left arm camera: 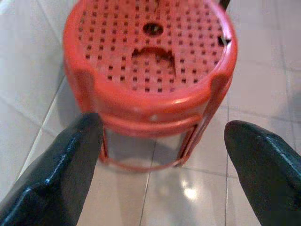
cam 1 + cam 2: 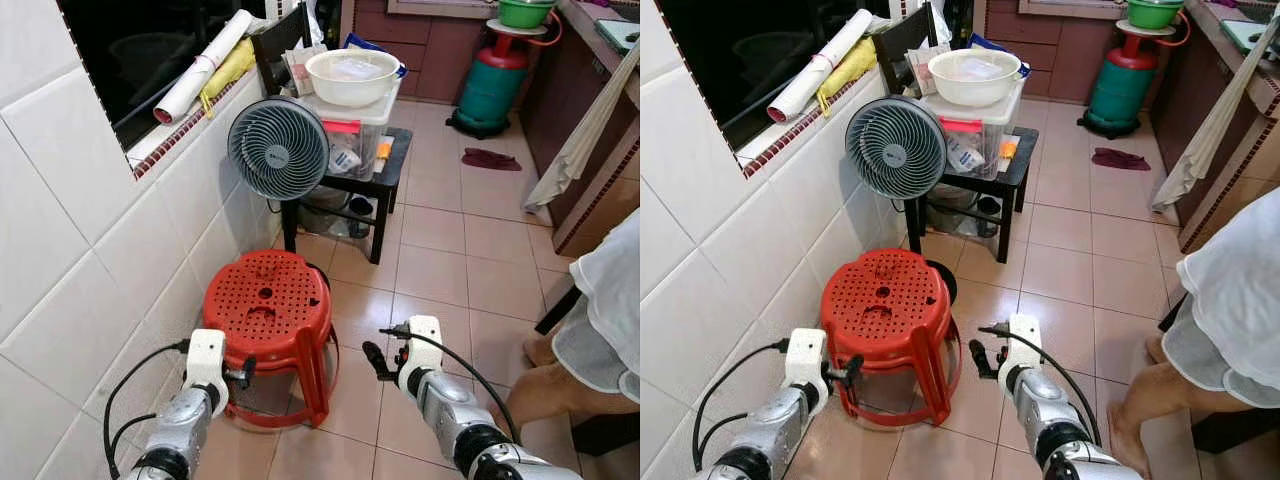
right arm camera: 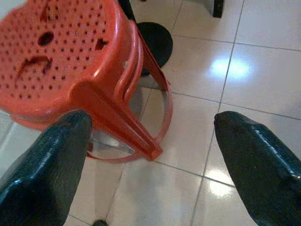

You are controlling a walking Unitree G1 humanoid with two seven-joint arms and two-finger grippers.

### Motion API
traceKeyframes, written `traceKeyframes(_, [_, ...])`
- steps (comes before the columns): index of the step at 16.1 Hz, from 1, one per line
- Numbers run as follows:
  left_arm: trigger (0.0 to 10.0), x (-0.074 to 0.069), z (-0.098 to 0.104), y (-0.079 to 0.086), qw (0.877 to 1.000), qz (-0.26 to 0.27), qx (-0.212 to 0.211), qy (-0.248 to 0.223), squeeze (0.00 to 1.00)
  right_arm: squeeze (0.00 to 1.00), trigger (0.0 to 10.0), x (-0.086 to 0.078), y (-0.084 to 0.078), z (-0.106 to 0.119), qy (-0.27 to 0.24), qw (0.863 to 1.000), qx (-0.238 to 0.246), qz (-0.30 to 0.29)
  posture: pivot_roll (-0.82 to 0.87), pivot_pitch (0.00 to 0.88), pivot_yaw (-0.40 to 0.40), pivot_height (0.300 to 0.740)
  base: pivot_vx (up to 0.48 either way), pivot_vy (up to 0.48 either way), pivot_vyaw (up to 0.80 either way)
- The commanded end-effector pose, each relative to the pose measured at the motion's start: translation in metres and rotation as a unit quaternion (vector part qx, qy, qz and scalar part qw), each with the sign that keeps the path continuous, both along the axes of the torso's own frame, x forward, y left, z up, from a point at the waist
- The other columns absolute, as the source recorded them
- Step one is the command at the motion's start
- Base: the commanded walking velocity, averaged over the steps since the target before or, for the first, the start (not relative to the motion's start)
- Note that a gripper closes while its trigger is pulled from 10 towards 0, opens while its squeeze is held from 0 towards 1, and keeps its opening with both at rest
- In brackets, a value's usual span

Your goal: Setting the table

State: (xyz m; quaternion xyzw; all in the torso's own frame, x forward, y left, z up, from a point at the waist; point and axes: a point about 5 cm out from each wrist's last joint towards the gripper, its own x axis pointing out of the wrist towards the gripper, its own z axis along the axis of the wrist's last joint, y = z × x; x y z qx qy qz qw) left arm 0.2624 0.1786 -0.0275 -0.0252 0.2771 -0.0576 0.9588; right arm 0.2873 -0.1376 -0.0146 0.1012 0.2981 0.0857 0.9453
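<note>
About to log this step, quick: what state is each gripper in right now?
Left gripper: open, holding nothing, facing the red perforated plastic stool.
Right gripper: open, holding nothing, beside that stool.

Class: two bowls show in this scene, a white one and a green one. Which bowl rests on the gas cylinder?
The green bowl, at the far end of the room atop the green gas cylinder. The white bowl sits instead on a clear storage box behind the fan.

Perforated red plastic stool (image 2: 265, 305) looks smooth and slightly glossy; around it, the beige floor tiles (image 2: 440, 270) shine with reflected light.
</note>
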Motion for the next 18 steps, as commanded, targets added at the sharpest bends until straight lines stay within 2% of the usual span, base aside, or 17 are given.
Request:
traceKeyframes(1, [10.0, -0.003, 0.001, 0.009, 1.0, 0.009, -0.002, -0.011, 0.0, 0.0, 10.0, 0.008, -0.004, 0.009, -0.024, 1.0, 0.015, -0.006, -0.08, 0.021, 0.022, 0.74, 0.0, 0.0, 0.0])
traceKeyframes(4, [10.0, -0.013, 0.005, 0.018, 0.999, 0.005, -0.005, -0.052, 0.0, 0.0, 10.0, 0.011, -0.01, 0.016, -0.061, 0.998, 0.004, 0.002, -0.08, 0.037, 0.022, 0.74, 0.0, 0.0, 0.0])
traceKeyframes(5, [10.0, -0.019, 0.008, 0.021, 0.997, -0.004, 0.005, -0.072, 0.0, 0.0, 10.0, 0.008, -0.015, 0.017, -0.063, 0.998, 0.019, 0.007, -0.08, 0.043, 0.021, 0.74, 0.0, 0.0, 0.0])
traceKeyframes(8, [10.0, -0.03, 0.012, 0.023, 0.996, -0.002, 0.002, -0.093, 0.0, 0.0, 10.0, -0.001, -0.025, 0.019, -0.09, 0.995, 0.035, 0.012, -0.08, 0.044, 0.02, 0.74, 0.0, 0.0, 0.0])
traceKeyframes(10, [10.0, -0.046, 0.016, 0.028, 0.995, 0.01, 0.0, -0.101, 0.0, 0.0, 10.0, -0.018, -0.033, 0.018, -0.105, 0.994, 0.037, 0.018, -0.07, 0.05, 0.014, 0.74, 0.0, 0.0, 0.0])
traceKeyframes(12, [10.0, -0.055, 0.012, 0.031, 0.995, 0.027, -0.013, -0.091, 0.0, 0.0, 10.0, -0.027, -0.035, 0.017, -0.109, 0.993, 0.041, 0.011, -0.08, 0.049, 0.005, 0.74, 0.0, 0.0, 0.0])
traceKeyframes(13, [10.0, -0.058, 0.012, 0.032, 0.995, 0.022, -0.007, -0.096, 0.0, 0.0, 10.0, -0.032, -0.035, 0.017, -0.112, 0.993, 0.045, 0.0, -0.08, 0.049, 0.005, 0.74, 0.0, 0.0, 0.0])
traceKeyframes(14, [10.0, -0.059, 0.012, 0.032, 0.995, 0.021, -0.005, -0.098, 0.0, 0.0, 10.0, -0.035, -0.034, 0.019, -0.123, 0.992, 0.031, 0.01, -0.08, 0.051, -0.003, 0.74, 0.0, 0.0, 0.0])
traceKeyframes(18, [10.0, -0.061, 0.012, 0.03, 0.995, 0.018, -0.011, -0.1, 0.0, 0.0, 10.0, -0.041, -0.027, 0.025, -0.125, 0.991, 0.039, 0.004, -0.08, 0.05, -0.008, 0.74, 0.0, 0.0, 0.0])
